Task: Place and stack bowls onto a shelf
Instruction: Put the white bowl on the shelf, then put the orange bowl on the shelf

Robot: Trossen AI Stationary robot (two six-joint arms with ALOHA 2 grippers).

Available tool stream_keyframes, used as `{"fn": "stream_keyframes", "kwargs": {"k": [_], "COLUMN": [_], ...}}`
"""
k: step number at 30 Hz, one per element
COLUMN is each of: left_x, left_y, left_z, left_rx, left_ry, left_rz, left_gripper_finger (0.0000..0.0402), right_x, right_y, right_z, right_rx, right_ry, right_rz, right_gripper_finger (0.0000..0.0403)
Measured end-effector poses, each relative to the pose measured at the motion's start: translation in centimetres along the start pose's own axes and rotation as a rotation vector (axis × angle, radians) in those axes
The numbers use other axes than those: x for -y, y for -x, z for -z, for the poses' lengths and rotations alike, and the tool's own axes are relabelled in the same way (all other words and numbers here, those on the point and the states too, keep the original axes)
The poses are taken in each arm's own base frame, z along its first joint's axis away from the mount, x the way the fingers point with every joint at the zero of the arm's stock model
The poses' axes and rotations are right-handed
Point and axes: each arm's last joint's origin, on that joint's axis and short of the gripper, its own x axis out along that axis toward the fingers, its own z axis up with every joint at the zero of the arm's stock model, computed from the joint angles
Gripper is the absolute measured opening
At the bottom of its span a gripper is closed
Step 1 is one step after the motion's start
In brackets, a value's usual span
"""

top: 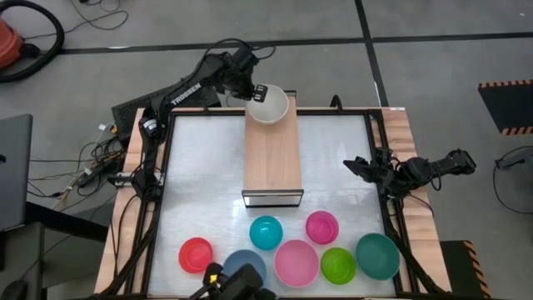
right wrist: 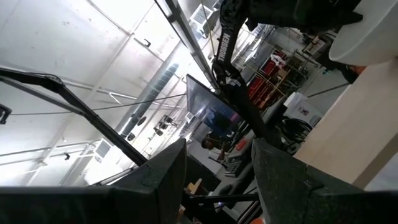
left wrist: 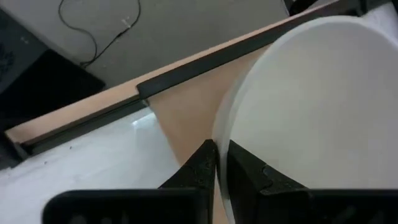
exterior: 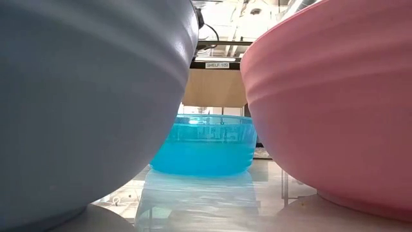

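The left gripper (top: 256, 90) had its fingers pinched tight on the rim of the white bowl (top: 268, 104), which sat at the far end of the shelf (top: 272, 158). That looked like the placing step, with a release and lift away due next. The right gripper (top: 356, 166) waited at the table's right edge, fingers apart and empty. Seven bowls lay along the near edge, the cyan bowl (top: 266, 232) among them.

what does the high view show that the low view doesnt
Only the high view shows the left gripper pinching the rim of the white bowl at the shelf's far end, and the right gripper open at the table's side. Only the low view reads the "SHELF 105" label. Both show the cyan bowl, grey-blue bowl and light pink bowl.
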Motion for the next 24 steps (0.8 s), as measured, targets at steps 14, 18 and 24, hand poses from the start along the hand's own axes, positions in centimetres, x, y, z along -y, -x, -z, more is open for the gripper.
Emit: {"fn": "stream_keyframes", "kwargs": {"k": [14,18,24], "left_x": [0.7,1.0,0.3], "left_y": [0.9,3.7,11.3], "left_z": [-1.4,-2.1,-0.1], "left_rx": [0.137,0.187,0.275], "left_ry": [-0.106,-0.215,-0.409], "left_rz": [0.072,0.157,0.263], "left_gripper_finger": [0.0159,0.0185,0.0192], "right_x": [0.0,0.0,0.0], "right_y": [0.0,0.0,0.0], "right_z": [0.0,0.0,0.0], "right_rx": [-0.001,-0.001,-0.002], "right_ry": [0.000,0.000,0.001], "right_rz": [0.000,0.000,0.001], "right_gripper_finger": [0.0209,0.0209,0.0209]}}
